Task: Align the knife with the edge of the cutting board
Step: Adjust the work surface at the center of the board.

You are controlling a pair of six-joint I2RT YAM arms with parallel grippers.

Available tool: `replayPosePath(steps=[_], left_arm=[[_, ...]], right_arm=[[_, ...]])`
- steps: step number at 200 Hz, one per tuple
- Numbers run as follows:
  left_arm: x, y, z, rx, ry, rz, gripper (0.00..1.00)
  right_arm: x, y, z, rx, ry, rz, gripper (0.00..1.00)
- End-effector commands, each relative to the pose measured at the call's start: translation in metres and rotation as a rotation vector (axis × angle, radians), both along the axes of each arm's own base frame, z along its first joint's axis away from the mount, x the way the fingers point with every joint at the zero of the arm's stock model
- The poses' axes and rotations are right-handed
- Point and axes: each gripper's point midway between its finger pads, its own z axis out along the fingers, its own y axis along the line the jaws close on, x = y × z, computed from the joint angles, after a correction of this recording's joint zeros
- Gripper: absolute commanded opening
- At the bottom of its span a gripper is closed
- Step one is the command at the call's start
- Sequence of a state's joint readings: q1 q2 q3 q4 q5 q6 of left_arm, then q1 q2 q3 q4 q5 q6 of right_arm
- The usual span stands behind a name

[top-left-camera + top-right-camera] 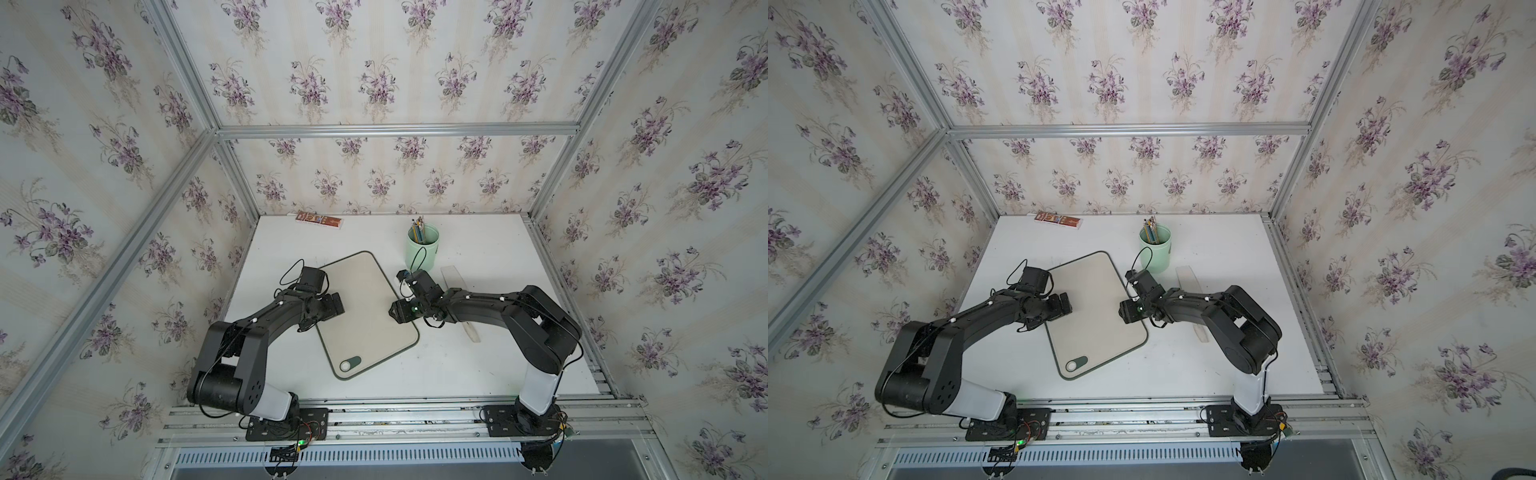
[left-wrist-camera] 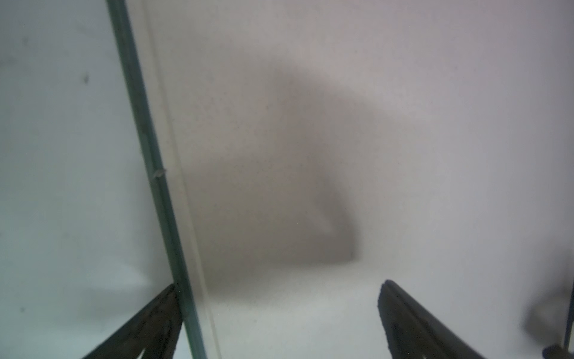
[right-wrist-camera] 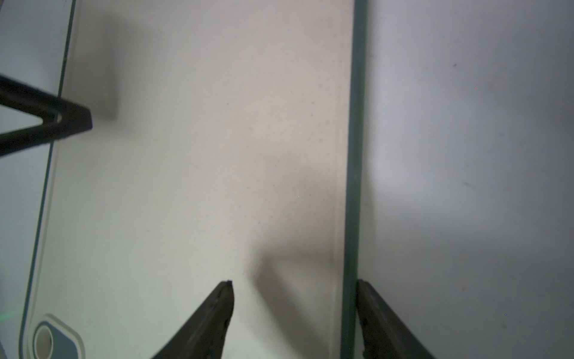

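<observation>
The beige cutting board with a dark green rim lies mid-table in both top views, its oval hole at the near corner. The pale knife lies on the table to the board's right, apart from it, its middle hidden under my right arm. My left gripper is open and straddles the board's left rim: one finger is off the board, the other over it. My right gripper is open across the right rim, and its outer finger lies against the rim. Neither gripper holds anything.
A mint-green cup of pencils stands just behind my right gripper and the knife's far end. A flat brown box lies by the back wall. Aluminium rails and papered walls close the table in.
</observation>
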State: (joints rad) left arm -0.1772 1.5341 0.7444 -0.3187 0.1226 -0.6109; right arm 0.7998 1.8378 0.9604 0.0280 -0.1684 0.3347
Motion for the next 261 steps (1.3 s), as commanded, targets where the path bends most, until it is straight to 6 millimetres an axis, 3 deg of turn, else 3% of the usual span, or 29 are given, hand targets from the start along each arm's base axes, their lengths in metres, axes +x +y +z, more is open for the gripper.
replayPosePath(steps=[1, 39, 72, 119, 153, 188, 221, 243, 261], left_arm=[[0.007, -0.049, 0.000, -0.242, 0.021, -0.115, 0.99], [0.033, -0.063, 0.006, -0.275, 0.013, -0.175, 0.99], [0.052, -0.083, 0.013, -0.277, 0.008, -0.253, 0.99], [0.068, -0.096, 0.004, -0.296, 0.039, -0.323, 0.99], [0.077, -0.107, 0.002, -0.333, 0.043, -0.381, 0.99], [0.086, -0.096, 0.018, -0.253, -0.001, -0.382, 0.99], [0.090, -0.078, 0.055, -0.150, -0.086, -0.349, 0.99], [0.084, -0.049, 0.086, -0.033, -0.173, -0.244, 0.99], [0.060, -0.020, 0.102, 0.050, -0.175, -0.119, 0.99]], right_arm=[[-0.069, 0.011, -0.018, 0.038, 0.207, 0.112, 0.65], [-0.106, 0.027, -0.021, 0.068, 0.218, 0.162, 0.65], [-0.123, 0.051, -0.021, 0.117, 0.236, 0.205, 0.66], [-0.139, 0.083, -0.017, 0.185, 0.243, 0.257, 0.65], [-0.162, 0.101, -0.008, 0.236, 0.248, 0.345, 0.65], [-0.134, 0.086, -0.001, 0.146, 0.110, 0.296, 0.68], [-0.097, 0.063, 0.017, 0.160, 0.075, 0.205, 0.69], [-0.071, 0.042, 0.029, 0.177, 0.037, 0.138, 0.70], [-0.041, 0.020, 0.028, 0.145, 0.025, 0.052, 0.71]])
